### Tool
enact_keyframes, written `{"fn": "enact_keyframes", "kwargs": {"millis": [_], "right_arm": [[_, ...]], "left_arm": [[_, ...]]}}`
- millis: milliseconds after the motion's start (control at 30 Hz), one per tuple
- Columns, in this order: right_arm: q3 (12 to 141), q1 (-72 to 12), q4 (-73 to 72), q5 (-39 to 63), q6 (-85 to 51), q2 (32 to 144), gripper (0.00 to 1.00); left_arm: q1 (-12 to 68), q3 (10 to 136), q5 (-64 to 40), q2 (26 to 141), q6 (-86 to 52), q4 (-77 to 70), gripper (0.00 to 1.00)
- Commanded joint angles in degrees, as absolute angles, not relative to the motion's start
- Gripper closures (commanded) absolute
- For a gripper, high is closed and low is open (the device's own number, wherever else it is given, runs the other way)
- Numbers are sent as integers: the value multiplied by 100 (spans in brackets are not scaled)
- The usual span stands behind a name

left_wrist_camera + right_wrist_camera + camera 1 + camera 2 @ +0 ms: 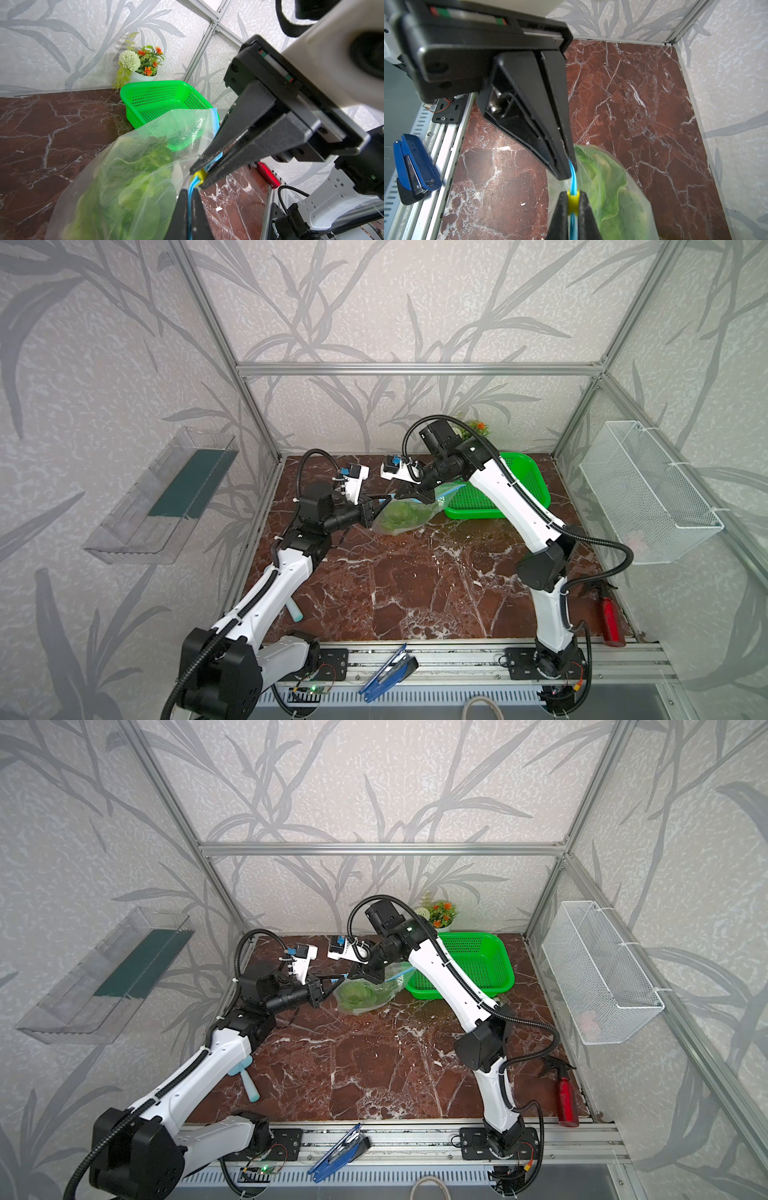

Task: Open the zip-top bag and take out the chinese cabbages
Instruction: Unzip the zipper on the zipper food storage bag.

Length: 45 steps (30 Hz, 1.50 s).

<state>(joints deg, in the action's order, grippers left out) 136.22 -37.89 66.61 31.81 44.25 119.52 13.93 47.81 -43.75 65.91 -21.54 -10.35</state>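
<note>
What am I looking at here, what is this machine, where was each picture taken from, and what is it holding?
It is a robot with a left arm and a right arm mounted at the front of a marble table. Two pictures look down from overhead. The other two come from a camera on each wrist. On the table are a green basket, a potted plant and a red spray bottle. The left hand is shut on the blue zip strip of a zip-top bag. The right hand is shut on its yellow slider. The chinese cabbages are inside.
</note>
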Motion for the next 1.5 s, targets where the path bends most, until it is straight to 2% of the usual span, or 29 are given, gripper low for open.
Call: {"fn": "enact_keyframes", "kwargs": {"millis": [0, 1033, 1467], "right_arm": [[13497, -3681, 7190, 2817, 4446, 11699, 100], [12948, -3587, 7139, 2314, 4509, 11203, 100], [12125, -3385, 6732, 2165, 4469, 10594, 100]], "left_arm": [[1222, 4801, -4071, 6315, -2189, -1565, 100], [644, 4659, -3778, 5977, -2234, -1591, 100], [399, 4663, -3796, 5970, -2268, -1626, 100]]}}
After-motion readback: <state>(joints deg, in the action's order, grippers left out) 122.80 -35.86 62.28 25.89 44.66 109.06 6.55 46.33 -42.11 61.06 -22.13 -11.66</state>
